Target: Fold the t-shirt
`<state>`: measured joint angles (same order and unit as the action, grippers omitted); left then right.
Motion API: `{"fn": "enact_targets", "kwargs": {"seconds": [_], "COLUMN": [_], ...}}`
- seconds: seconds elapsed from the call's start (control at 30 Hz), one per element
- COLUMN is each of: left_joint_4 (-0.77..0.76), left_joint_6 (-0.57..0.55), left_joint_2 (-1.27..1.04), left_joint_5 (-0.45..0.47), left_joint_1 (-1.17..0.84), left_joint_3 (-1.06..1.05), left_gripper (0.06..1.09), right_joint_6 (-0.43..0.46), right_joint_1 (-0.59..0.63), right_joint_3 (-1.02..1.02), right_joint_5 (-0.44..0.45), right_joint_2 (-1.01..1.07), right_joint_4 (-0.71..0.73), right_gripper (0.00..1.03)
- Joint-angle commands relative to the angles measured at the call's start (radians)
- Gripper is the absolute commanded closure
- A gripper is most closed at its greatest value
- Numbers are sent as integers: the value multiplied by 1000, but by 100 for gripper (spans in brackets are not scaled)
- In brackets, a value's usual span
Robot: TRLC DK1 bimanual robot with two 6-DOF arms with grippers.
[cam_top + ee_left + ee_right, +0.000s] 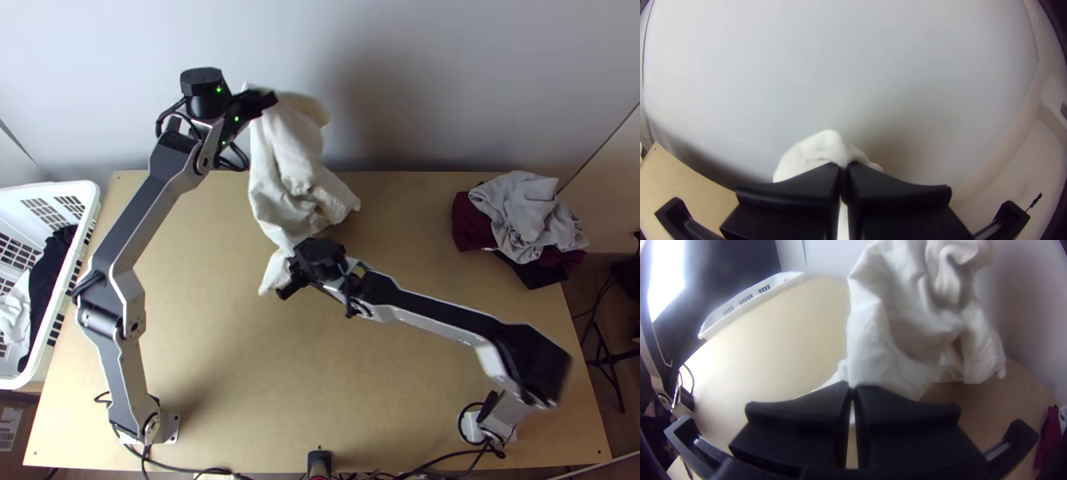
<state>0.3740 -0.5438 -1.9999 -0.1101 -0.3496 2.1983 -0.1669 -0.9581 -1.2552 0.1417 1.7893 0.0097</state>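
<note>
Top view: cream t-shirt (292,172) hangs bunched, upper middle of frame, long axis running steeply down from left gripper (269,104) to right gripper (290,274). Left one pinches the upper end, high; right one, lower centre, pinches near the bottom, a short tail lying past it. Bulk sits up-frame of the right gripper, so that arm is nearer the loose lower cloth.

Left wrist view: fingers pressed together on cloth at bottom centre.

Right wrist view: fingertips closed on fabric. Next, probably: spread along that axis.
</note>
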Motion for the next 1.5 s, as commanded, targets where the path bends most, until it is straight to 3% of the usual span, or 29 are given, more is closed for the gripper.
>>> {"fn": "enact_targets", "kwargs": {"seconds": [0.0,0.07,0.17,0.2,0.3,0.43,0.73,1.07,1.27,1.47], "left_joint_4": [112,151,221,249,345,362,358,373,399,436], "left_joint_6": [104,127,186,203,239,237,214,315,351,321], "left_joint_2": [-109,-131,-137,-137,-122,-25,211,556,670,725], "left_joint_5": [44,61,121,125,161,274,352,375,487,494], "left_joint_1": [74,74,63,57,50,90,172,86,104,-43], "left_joint_3": [-12,-20,-45,-51,-57,-134,-350,-604,-657,-753], "left_gripper": [93,83,81,76,54,16,12,12,12,12], "right_joint_6": [-6,-2,10,12,20,35,129,179,185,184], "right_joint_1": [-24,-25,-19,-11,22,65,116,200,266,274], "right_joint_3": [-44,-99,-171,-188,-217,-300,-638,-612,-607,-570], "right_joint_5": [-1,-2,-17,-22,-22,-22,-13,58,93,130], "right_joint_2": [-219,-260,-315,-329,-372,-410,-350,-263,-189,-162], "right_joint_4": [-201,-287,-387,-412,-445,-479,-484,-312,-237,-195], "right_gripper": [100,100,100,100,100,100,100,100,100,100]}}
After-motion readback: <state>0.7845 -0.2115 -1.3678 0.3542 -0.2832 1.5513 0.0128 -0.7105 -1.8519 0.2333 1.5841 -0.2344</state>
